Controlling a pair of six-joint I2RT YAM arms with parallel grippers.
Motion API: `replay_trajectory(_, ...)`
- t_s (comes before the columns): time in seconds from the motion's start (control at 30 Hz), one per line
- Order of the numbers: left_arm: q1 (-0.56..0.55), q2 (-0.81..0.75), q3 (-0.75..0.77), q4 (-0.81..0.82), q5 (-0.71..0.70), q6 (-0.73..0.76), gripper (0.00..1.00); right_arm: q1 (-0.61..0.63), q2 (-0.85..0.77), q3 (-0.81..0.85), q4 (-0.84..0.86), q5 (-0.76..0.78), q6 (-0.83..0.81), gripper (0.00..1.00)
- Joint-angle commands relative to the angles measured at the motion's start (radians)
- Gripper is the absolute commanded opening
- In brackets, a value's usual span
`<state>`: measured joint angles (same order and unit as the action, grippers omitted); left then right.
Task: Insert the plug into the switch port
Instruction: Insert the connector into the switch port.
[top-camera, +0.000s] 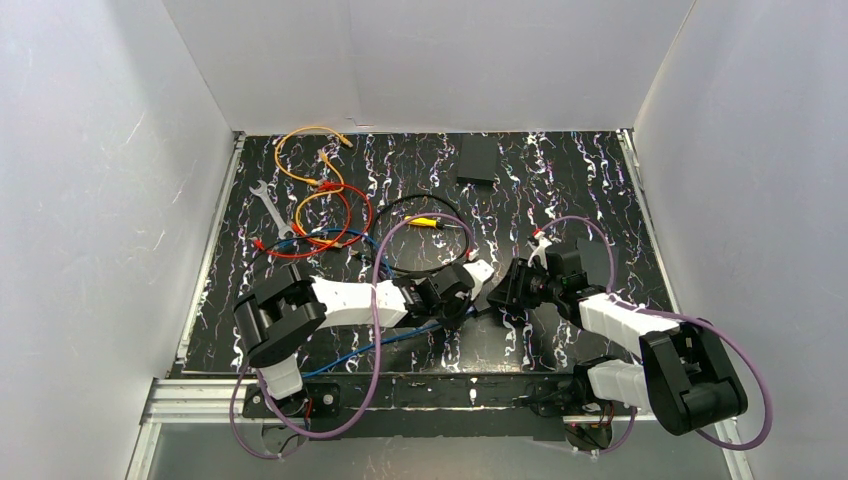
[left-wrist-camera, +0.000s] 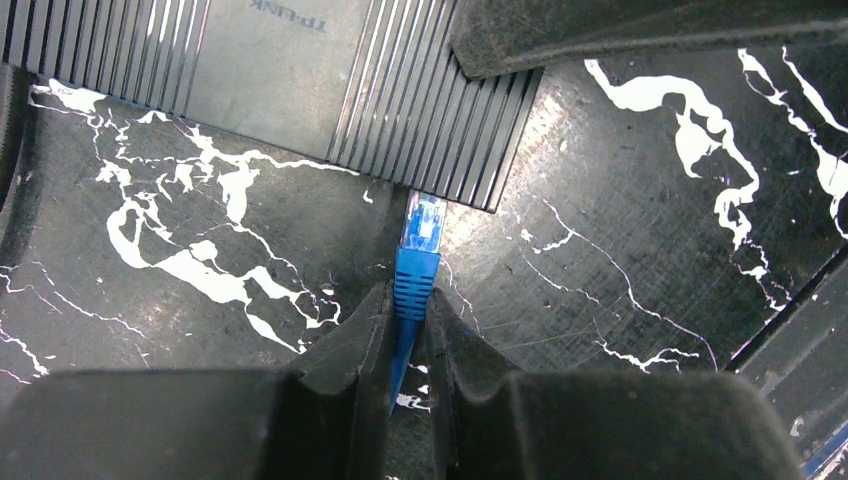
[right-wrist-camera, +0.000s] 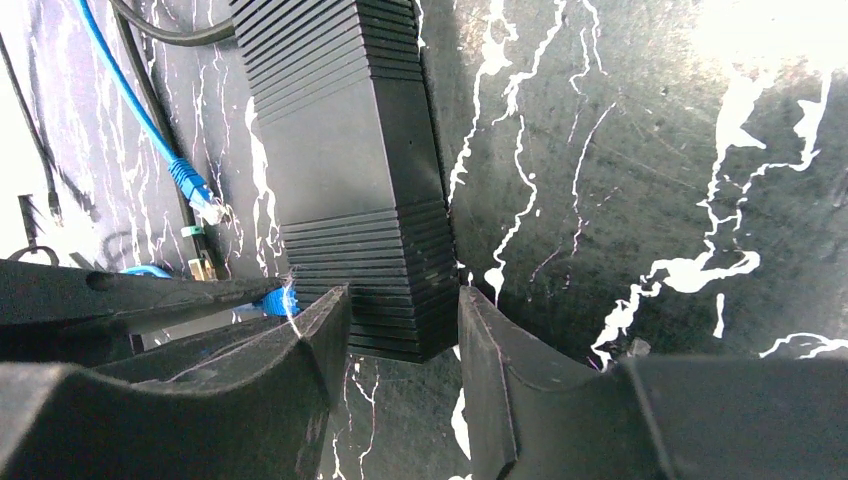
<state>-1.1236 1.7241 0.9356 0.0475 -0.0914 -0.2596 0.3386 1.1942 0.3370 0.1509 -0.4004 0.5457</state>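
Left end effector (left-wrist-camera: 408, 312) pinches ribbed blue plug (left-wrist-camera: 417, 255) at ridged switch (left-wrist-camera: 280, 80).

**Robotics lab: walled bench-top test cell**

Item: a left arm (top-camera: 345, 300) and a right arm (top-camera: 625, 318), white and black, fixed side by side to a slotted metal rail (top-camera: 190, 400) at the near edge of a table (top-camera: 580, 190). Its top is black with white marble-like veining. Plain white panels (top-camera: 430, 60) close it in (left, back and right). Purple cables (top-camera: 375, 340) loop from the arm bases. Loose on the table are workshop odds: an orange cable (top-camera: 300, 155), a red cable (top-camera: 340, 215), a wrench (top-camera: 270, 208) and a black box (top-camera: 477, 160). There is also a ribbed black switch (left-wrist-camera: 300, 80) and a blue plug (left-wrist-camera: 418, 265).
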Motion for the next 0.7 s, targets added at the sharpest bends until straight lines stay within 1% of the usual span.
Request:
replay_trajectory(0.0, -0.019, -0.057, -0.009, 0.057, -0.024, 0.029, 0.00, 0.019, 0.013, -0.012, 0.035, -0.057, 0.017, 0.51)
replay_trajectory(0.2, -0.027, -0.023, -0.004, 0.061, -0.062, 0.072, 0.00, 0.022, 0.015, -0.002, 0.022, -0.056, 0.000, 0.51)
replay_trajectory(0.37, -0.029, -0.020, -0.012, 0.061, -0.067, 0.071, 0.00, 0.021, -0.020, 0.046, -0.066, 0.052, -0.060, 0.57)
replay_trajectory(0.53, -0.028, -0.021, -0.021, 0.064, -0.070, 0.069, 0.00, 0.001, -0.014, 0.065, -0.049, 0.068, -0.056, 0.62)
replay_trajectory(0.67, -0.028, -0.022, -0.023, 0.065, -0.070, 0.069, 0.00, -0.029, -0.007, 0.084, -0.069, 0.112, -0.066, 0.62)
